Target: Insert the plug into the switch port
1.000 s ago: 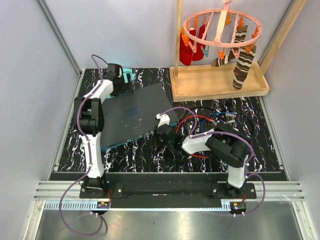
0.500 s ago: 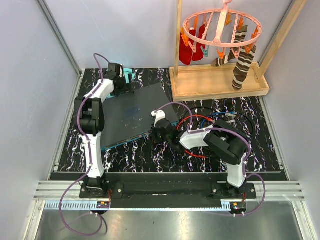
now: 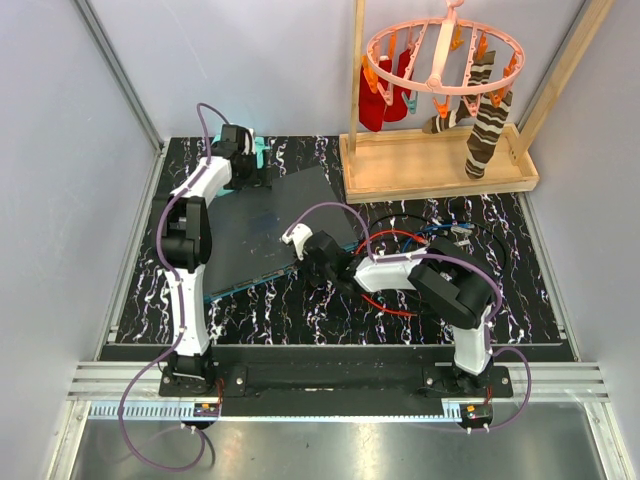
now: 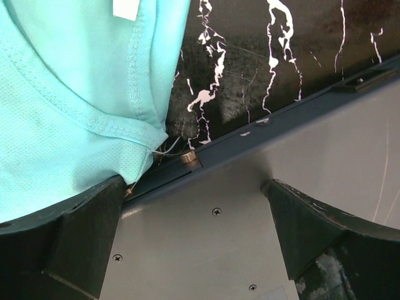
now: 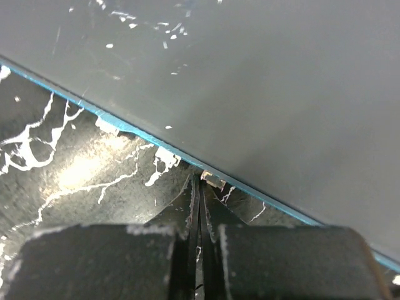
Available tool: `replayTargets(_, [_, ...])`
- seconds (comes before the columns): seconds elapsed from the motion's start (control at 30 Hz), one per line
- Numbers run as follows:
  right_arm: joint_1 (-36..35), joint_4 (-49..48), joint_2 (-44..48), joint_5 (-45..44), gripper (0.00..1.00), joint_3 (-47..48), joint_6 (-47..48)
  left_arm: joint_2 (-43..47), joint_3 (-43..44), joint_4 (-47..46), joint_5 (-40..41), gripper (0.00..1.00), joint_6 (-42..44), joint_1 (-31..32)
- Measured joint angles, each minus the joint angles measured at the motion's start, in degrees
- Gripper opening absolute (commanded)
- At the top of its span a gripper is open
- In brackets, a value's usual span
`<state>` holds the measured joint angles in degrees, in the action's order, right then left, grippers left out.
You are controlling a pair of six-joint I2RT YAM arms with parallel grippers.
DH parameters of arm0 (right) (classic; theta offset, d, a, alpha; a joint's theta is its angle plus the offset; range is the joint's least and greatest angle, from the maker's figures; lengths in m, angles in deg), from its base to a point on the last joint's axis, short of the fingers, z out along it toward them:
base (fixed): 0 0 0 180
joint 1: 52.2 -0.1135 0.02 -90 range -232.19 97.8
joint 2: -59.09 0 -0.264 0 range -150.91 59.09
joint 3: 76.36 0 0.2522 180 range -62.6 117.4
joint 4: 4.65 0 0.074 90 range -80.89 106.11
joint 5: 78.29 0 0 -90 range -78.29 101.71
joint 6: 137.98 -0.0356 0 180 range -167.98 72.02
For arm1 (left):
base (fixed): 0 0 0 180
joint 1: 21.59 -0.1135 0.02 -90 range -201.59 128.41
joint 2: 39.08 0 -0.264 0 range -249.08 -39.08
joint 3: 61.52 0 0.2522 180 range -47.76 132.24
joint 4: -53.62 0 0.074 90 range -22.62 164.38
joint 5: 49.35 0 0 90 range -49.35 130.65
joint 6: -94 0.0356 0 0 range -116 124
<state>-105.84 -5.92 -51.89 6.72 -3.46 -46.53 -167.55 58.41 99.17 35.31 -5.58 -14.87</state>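
Note:
The switch is a large flat dark grey box lying at an angle on the black marbled table, its thin teal-blue front edge facing my right arm. My right gripper is low at that edge, and its jaws are pressed shut. A small clear plug tip shows just past the fingertips, touching the teal edge; I cannot tell whether it is gripped. My left gripper is open over the switch's far corner, its fingers spread above the grey top.
A folded teal cloth lies against the switch's far corner. Red and blue cables coil on the table right of the switch. At the back right, a wooden tray carries a pink peg hanger with socks.
My right gripper has slid left along the switch's teal front edge, still shut. The left gripper has shifted slightly right at the far corner.

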Motion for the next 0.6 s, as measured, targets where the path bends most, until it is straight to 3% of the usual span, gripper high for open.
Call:
replayTargets(0.23, [-0.1,5.2,-0.2,0.7,0.03,2.7,2.3,0.0,0.6,0.9,1.0,0.99,0.5,0.4])
replayTargets(0.6, [2.4,2.8,7.5,1.7,0.01,-7.1,-13.5,-0.3,1.4,1.7,1.3,0.99,0.4,0.5])
